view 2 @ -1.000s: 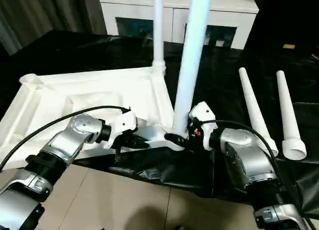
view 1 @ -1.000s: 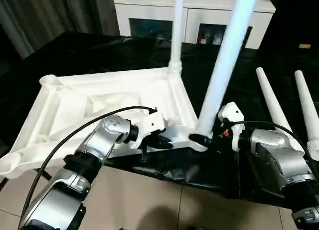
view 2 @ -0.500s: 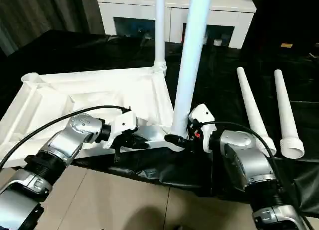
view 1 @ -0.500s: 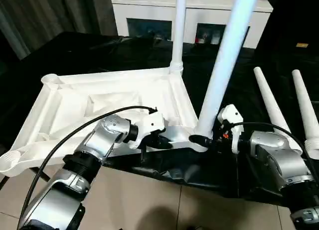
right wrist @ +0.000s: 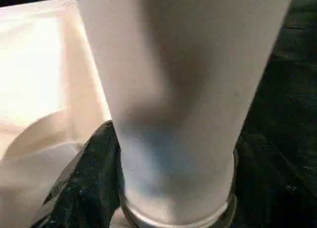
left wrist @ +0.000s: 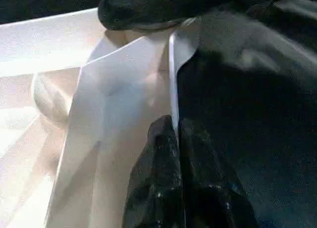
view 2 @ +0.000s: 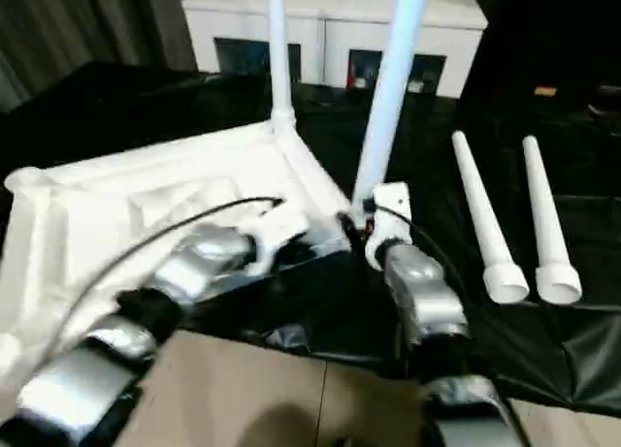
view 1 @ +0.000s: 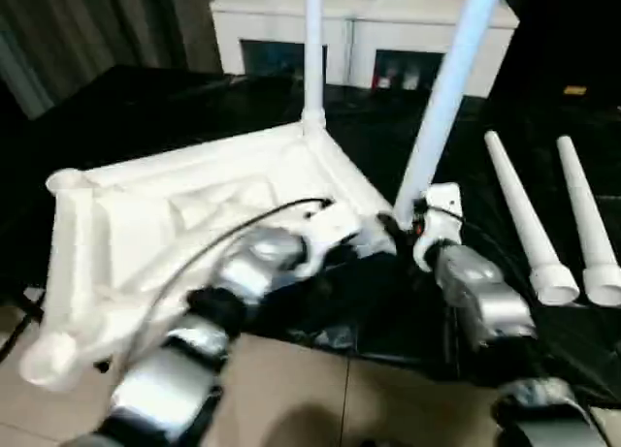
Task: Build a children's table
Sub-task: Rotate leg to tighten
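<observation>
The white tabletop (view 1: 184, 209) lies upside down on black sheeting, ribs up. One white leg (view 1: 312, 49) stands in its far corner socket. A second leg (view 1: 441, 98) stands in the near right corner socket. My right gripper (view 1: 400, 224) is shut on that leg's base, with a black finger (right wrist: 91, 183) beside the thick leg (right wrist: 178, 89) in the right wrist view. My left gripper (view 1: 367, 241) is shut on the tabletop's thin rim (left wrist: 172, 69) close to the same corner, its fingertips (left wrist: 158, 139) pinching the edge. Two loose legs (view 1: 519, 219) (view 1: 582, 214) lie side by side at the right.
A white cabinet (view 1: 359, 40) with glass-fronted compartments stands behind the work. Black sheeting (view 1: 146, 108) covers the low surface under the parts. Tiled floor (view 1: 320, 399) lies in front of it, under my forearms. A black cable (view 1: 243, 234) runs along my left arm.
Both arms have reached forward and carried the held corner away from me. The tabletop has turned with it. The whole picture has also shifted a little.
</observation>
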You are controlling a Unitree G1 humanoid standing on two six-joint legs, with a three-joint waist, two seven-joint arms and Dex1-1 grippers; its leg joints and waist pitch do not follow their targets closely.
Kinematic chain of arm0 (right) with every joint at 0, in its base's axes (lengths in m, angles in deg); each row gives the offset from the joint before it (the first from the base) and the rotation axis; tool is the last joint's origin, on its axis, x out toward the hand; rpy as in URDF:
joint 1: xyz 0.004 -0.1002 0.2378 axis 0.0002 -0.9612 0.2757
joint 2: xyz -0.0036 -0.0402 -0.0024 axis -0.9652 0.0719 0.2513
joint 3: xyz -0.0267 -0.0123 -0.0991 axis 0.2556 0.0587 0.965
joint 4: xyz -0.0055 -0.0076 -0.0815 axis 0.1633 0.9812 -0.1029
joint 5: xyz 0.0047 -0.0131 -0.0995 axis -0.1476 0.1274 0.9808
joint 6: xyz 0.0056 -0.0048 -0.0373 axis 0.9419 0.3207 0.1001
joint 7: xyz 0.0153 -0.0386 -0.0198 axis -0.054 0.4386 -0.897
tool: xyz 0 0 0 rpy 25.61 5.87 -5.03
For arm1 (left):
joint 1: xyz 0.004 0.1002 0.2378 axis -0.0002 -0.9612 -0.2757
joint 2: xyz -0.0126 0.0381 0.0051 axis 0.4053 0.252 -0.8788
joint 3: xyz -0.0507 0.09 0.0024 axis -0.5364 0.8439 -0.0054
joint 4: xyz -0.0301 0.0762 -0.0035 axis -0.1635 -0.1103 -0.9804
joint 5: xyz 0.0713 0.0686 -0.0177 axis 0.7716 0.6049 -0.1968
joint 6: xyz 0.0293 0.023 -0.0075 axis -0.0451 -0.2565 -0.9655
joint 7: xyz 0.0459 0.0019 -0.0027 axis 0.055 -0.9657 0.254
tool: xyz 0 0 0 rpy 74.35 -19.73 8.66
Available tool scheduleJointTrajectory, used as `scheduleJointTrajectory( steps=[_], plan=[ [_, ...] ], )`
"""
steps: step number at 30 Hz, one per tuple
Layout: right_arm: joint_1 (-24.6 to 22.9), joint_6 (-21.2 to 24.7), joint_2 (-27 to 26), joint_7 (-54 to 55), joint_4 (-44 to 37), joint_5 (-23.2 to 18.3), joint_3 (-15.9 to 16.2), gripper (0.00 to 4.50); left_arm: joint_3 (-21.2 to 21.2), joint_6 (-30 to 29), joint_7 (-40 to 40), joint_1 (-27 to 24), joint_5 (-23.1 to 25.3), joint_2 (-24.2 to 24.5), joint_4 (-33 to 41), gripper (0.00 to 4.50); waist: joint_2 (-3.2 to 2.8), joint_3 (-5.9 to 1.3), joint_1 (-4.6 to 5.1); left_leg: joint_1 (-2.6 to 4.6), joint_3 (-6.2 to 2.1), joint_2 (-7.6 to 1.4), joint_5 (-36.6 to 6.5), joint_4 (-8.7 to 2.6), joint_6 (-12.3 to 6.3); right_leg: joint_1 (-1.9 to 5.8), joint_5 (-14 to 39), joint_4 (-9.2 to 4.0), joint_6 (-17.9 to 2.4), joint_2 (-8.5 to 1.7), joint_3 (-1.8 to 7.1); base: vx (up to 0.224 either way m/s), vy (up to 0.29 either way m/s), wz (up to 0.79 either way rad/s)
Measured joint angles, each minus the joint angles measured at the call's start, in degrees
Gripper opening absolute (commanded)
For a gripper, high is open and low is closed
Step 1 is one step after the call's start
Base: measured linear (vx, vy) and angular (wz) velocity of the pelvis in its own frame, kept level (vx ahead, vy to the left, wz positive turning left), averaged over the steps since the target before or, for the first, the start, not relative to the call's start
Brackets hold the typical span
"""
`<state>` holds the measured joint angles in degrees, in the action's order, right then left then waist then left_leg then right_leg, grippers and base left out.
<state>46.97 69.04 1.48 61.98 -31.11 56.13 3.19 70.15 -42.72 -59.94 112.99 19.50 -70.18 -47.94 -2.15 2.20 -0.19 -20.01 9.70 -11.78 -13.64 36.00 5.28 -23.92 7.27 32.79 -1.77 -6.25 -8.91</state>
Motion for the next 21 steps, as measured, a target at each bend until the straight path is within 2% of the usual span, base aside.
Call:
scheduleJointTrajectory(
  steps=[4, 7, 8, 13, 15, 19, 21],
  plan=[
    [3.27, -3.4, -1.95, 9.28, 5.78, 0.72, -1.4, 2.7, -0.13, 0.12, 3.72, 1.66, 0.2, -2.79, -3.21, 0.0, -0.27, -0.18, 0.19, 0.0, -0.03, 0.0, 0.0, -0.04, -0.02, 0.11, 0.02, -0.17, 0.05, 0.0, -0.01, 0.0, 0.0, 0.0],
    [4.37, -5.52, -2.65, 11.6, 8.03, 1.23, -1.84, 2.7, -0.27, 1.08, 4.24, 2.47, 0.34, -3.12, -4.82, 0.0, -0.3, -0.19, 0.19, -0.04, -0.03, 0.0, 0.01, -0.1, -0.04, 0.08, 0.05, -0.18, 0.09, 0.0, -0.03, 0.0, 0.0, 0.0],
    [4.34, -6.37, -2.74, 11.57, 8.29, 1.46, -2.02, 3.05, -0.26, 1.83, 4.21, 2.78, 0.54, -3.12, -5.51, 0.0, -0.31, -0.19, 0.16, -0.05, -0.02, 0.0, 0.02, -0.12, -0.06, 0.07, 0.05, -0.19, 0.1, 0.0, -0.03, 0.0, 0.0, 0.0],
    [3.47, -8.55, -2.48, 11.63, 8.11, 2.57, -2.06, 3.5, -0.22, 4.14, 3.6, 3.3, 1.04, -3.15, -6.95, 0.0, -0.5, -0.1, -0.1, -0.09, 0.0, 0.0, 0.15, -0.18, -0.28, 0.02, 0.05, -0.18, 0.09, 0.0, -0.03, 0.0, 0.0, 0.0],
    [2.26, -8.65, -1.7, 11.67, 6.27, 2.89, -1.49, 3.5, -0.2, 5.07, 3.17, 3.54, 1.15, -3.33, -7.54, 0.0, -0.62, -0.07, -0.29, -0.12, 0.01, 0.0, 0.18, -0.22, -0.32, 0.02, 0.07, -0.18, 0.12, -0.02, -0.02, 0.0, 0.0, 0.0],
    [-3.15, -8.01, 0.72, 9.62, -2.17, 3.11, -0.76, 3.5, 0.02, 7.96, 2.13, 4.46, 1.25, -4.06, -9.28, 0.0, -1.72, 0.07, -0.97, -0.11, 0.27, 0.02, 0.51, -0.35, -0.85, -0.14, 0.14, -0.16, 0.24, -0.12, 0.24, 0.0, 0.0, 0.0],
    [-6.09, -6.79, 1.93, 7.74, -7.1, 2.78, -0.86, 3.5, 0.22, 9.66, 1.68, 4.96, 1.57, -4.59, -10.46, 0.0, -2.07, 0.07, -1.4, -0.17, 0.28, 0.05, 0.58, -0.42, -0.98, -0.14, 0.19, -0.15, 0.32, -0.15, 0.26, 0.0, 0.0, 0.0]
  ],
)
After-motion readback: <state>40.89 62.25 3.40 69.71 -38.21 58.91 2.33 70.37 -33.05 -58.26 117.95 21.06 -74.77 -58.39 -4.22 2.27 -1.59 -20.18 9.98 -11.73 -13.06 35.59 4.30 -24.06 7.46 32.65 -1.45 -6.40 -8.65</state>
